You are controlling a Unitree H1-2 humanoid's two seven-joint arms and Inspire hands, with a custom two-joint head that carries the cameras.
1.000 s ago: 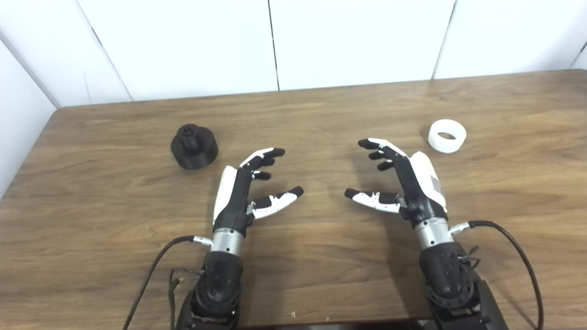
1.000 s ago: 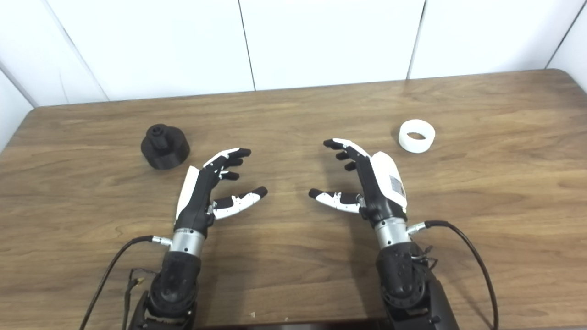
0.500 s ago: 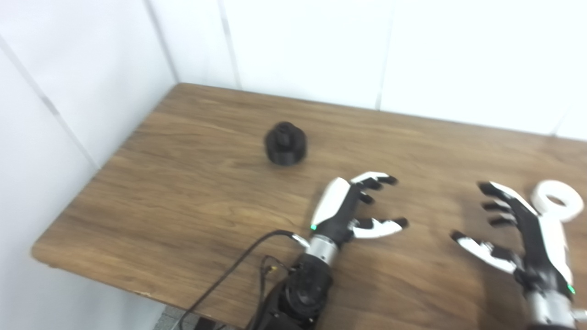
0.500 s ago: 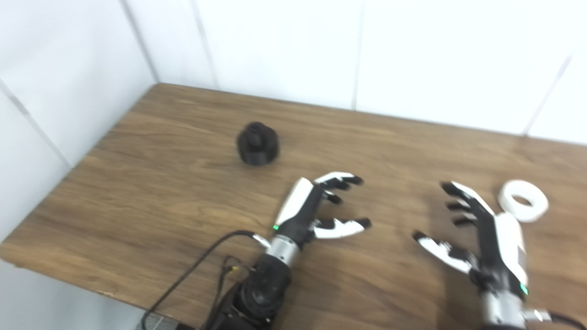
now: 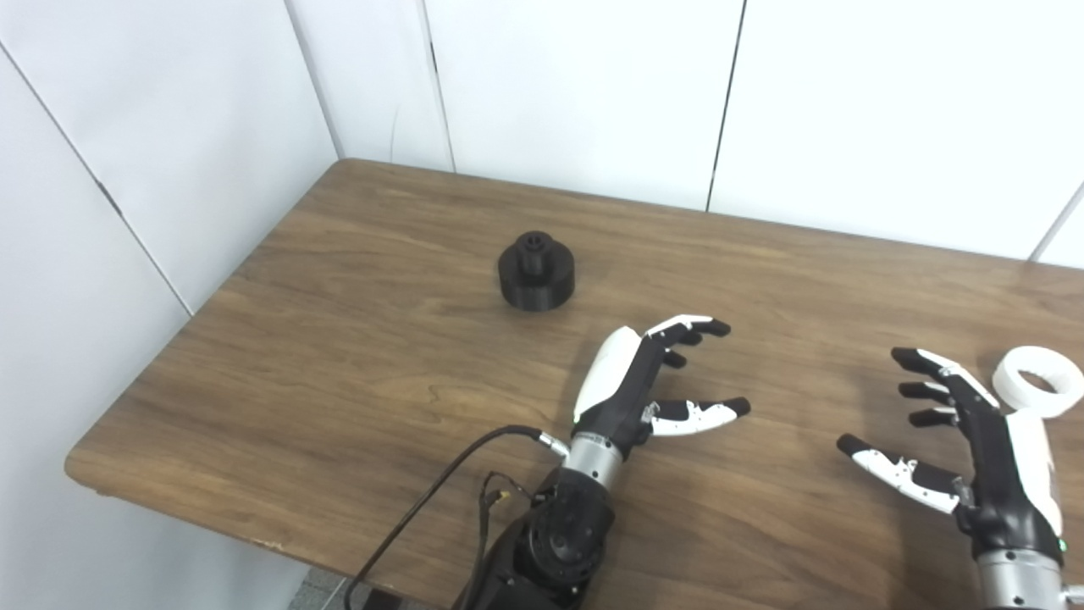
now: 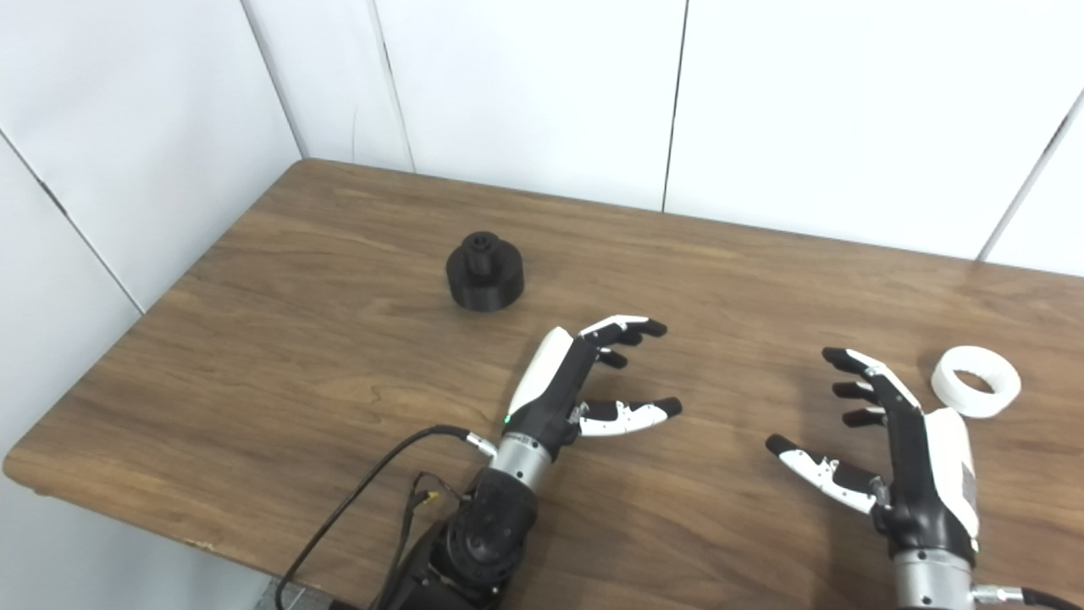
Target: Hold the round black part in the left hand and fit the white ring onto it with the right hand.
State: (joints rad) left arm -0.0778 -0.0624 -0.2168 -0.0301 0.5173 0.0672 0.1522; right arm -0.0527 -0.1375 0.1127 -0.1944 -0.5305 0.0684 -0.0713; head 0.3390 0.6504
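Observation:
The round black part (image 5: 536, 272) stands on the wooden table (image 5: 339, 356), with a small hub on top; it also shows in the right eye view (image 6: 484, 272). My left hand (image 5: 637, 381) is open and empty, to the right of and nearer than the black part, apart from it. The white ring (image 5: 1038, 392) lies flat at the right edge, and shows in the right eye view (image 6: 976, 382). My right hand (image 6: 898, 449) is open and empty, just left of and nearer than the ring, not touching it.
White wall panels (image 5: 576, 93) stand behind and to the left of the table. The table's left edge and near left corner (image 5: 80, 462) are in view. A black cable (image 5: 423, 508) runs from my left wrist off the near edge.
The camera has swung to the left, so the whole picture has shifted right. Both hands stay open but have shifted a little to the right relative to the parts. The parts have not moved on the table.

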